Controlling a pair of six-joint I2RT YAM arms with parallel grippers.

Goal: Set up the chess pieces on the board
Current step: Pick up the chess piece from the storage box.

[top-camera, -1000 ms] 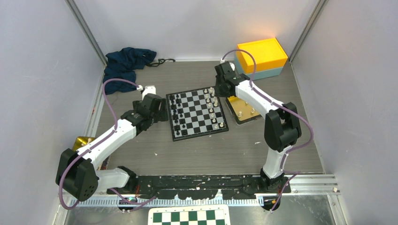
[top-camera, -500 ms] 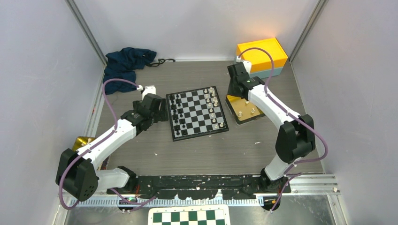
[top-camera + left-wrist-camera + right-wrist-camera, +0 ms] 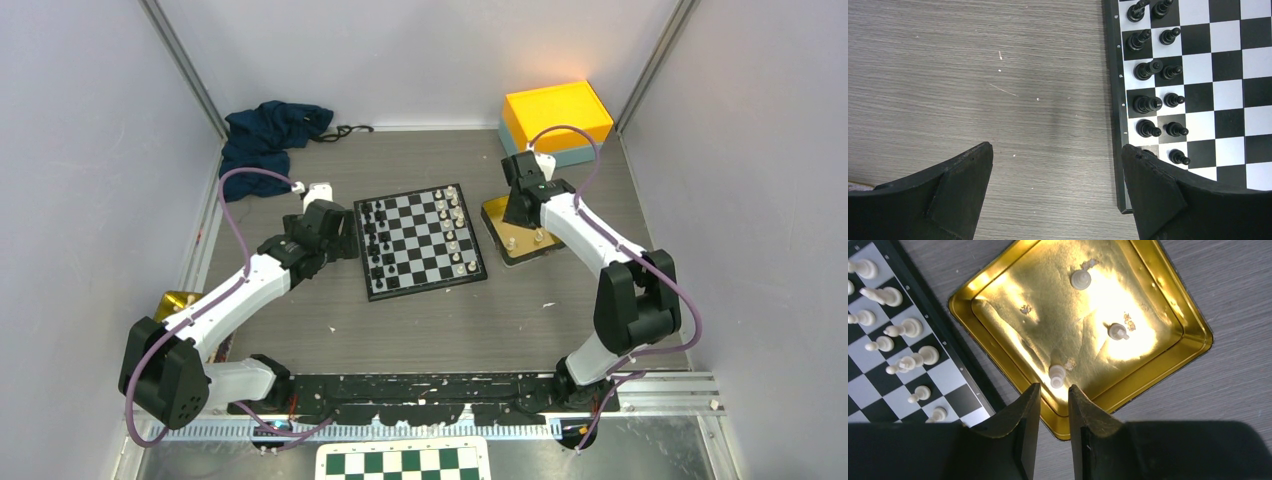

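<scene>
The board (image 3: pixel 415 240) lies mid-table. Black chess pieces (image 3: pixel 375 240) stand in its left columns and white chess pieces (image 3: pixel 455 235) in its right columns. Beside the board's left edge hovers my left gripper (image 3: pixel 345 232), wide open and empty (image 3: pixel 1057 150), with the black pieces (image 3: pixel 1148 102) just to its right. My right gripper (image 3: pixel 517 212) hangs over the gold tray (image 3: pixel 492 212). Its jaws (image 3: pixel 1054 387) stand a narrow gap apart with nothing between them. A white piece (image 3: pixel 1057 375) stands just ahead of the fingertips. Two more white pieces (image 3: pixel 1080 279) (image 3: pixel 1118 331) stand farther in the tray (image 3: pixel 1193 325).
A yellow box (image 3: pixel 557 115) on a blue one sits at the back right. A dark blue cloth (image 3: pixel 270 135) lies at the back left. A gold object (image 3: pixel 178 302) shows behind the left arm. A green-and-white checkered panel (image 3: pixel 405 462) lies at the near edge.
My right arm has swung right, from the board's far right corner to above the gold tray. The left arm has not moved.
</scene>
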